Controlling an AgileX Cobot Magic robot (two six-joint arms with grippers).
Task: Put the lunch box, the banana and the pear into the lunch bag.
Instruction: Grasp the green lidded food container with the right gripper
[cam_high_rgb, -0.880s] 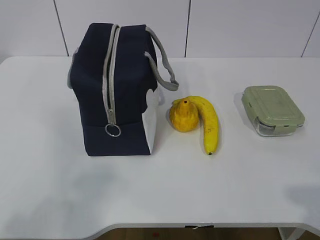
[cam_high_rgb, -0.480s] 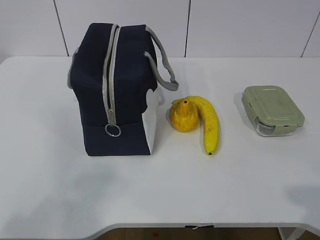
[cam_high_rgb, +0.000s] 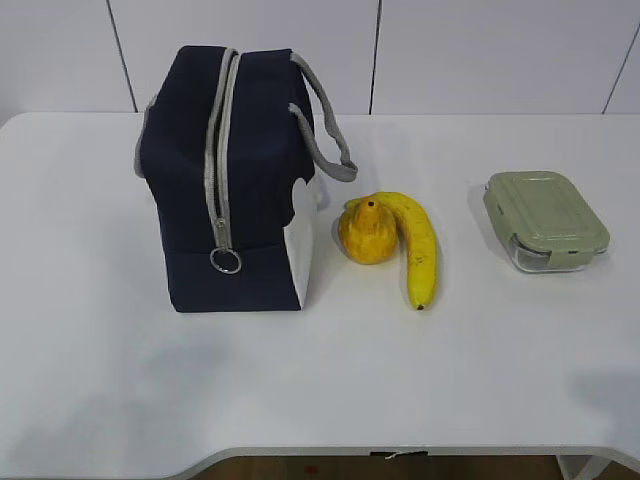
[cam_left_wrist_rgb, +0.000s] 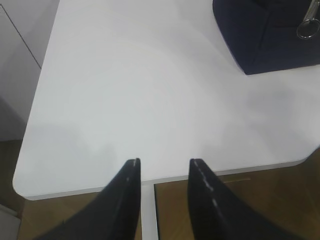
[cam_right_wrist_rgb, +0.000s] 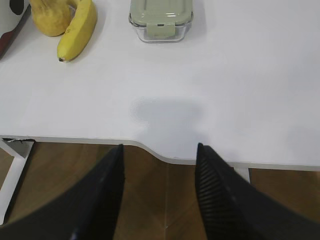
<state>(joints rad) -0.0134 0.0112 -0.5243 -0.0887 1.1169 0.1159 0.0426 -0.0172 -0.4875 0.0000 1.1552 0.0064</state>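
White tabletop (cam_high_rgb: 320, 390) bearing, from left to right, the upright navy lunch bag (cam_high_rgb: 232, 180) with its zipper open and ring pull (cam_high_rgb: 226, 261) hanging low, the pear (cam_high_rgb: 367, 232) touching the banana (cam_high_rgb: 418, 246) just beside the bag, and the lunch box (cam_high_rgb: 545, 219) well apart at right. Left gripper (cam_left_wrist_rgb: 162, 165) and right gripper (cam_right_wrist_rgb: 159, 150) hover near the tabletop's front edge. Both jaws stand apart, holding nothing, the right pair wider.
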